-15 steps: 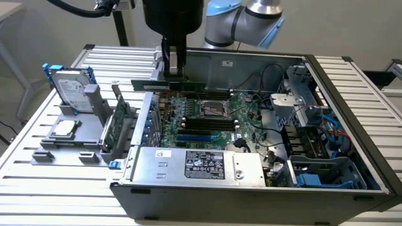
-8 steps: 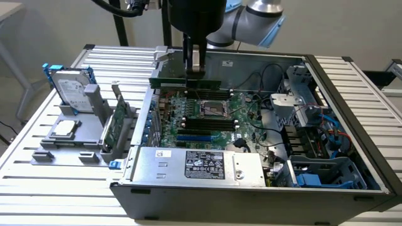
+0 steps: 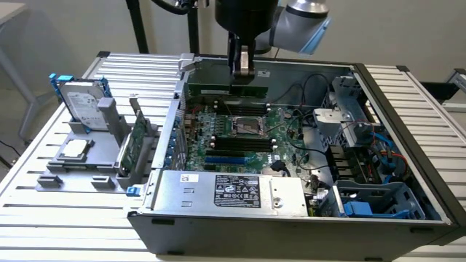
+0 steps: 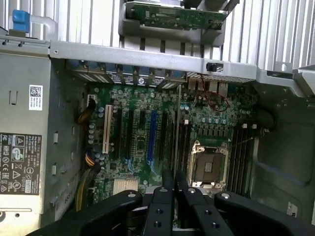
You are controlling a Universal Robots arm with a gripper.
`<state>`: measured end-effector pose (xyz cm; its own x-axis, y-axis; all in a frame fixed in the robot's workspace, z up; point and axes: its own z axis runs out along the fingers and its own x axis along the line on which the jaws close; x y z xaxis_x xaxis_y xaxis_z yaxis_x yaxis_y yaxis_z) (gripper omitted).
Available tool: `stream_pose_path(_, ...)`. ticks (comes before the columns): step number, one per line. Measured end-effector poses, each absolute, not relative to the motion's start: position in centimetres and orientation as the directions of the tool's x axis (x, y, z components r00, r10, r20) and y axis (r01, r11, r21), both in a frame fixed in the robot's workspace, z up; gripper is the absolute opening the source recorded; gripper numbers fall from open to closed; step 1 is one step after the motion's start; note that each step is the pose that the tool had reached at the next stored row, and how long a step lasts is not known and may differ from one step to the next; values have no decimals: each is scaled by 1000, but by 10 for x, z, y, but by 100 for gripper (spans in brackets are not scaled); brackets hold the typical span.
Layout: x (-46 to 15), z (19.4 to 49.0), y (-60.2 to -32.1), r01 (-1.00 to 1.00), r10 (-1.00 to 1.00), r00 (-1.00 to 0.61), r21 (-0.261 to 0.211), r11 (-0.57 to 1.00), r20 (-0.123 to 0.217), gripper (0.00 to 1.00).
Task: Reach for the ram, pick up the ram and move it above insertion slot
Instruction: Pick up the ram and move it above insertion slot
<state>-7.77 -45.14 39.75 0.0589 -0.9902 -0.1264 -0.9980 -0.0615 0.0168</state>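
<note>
Ram is hanging clamped in your gripper, above the motherboard inside the open computer case. You're seeing that case sitting on a slatted aluminium table by a pale wall.

Silver-grey arm joint with blue cap, black hand, round screws

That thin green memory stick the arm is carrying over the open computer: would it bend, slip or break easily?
The ram looks like a flat, rigid board, so it probably stays stiff rather than drooping. It hangs level from the gripper, jaws shut on its upper edge, suggesting it is light. Thin with exposed chips, it is likely fragile if knocked against the case.
</note>
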Motion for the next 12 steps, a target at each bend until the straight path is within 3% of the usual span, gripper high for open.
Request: stream_pose_path(12, -53, 393, -411, -998, -990, 59, 17, -61, -126, 13)
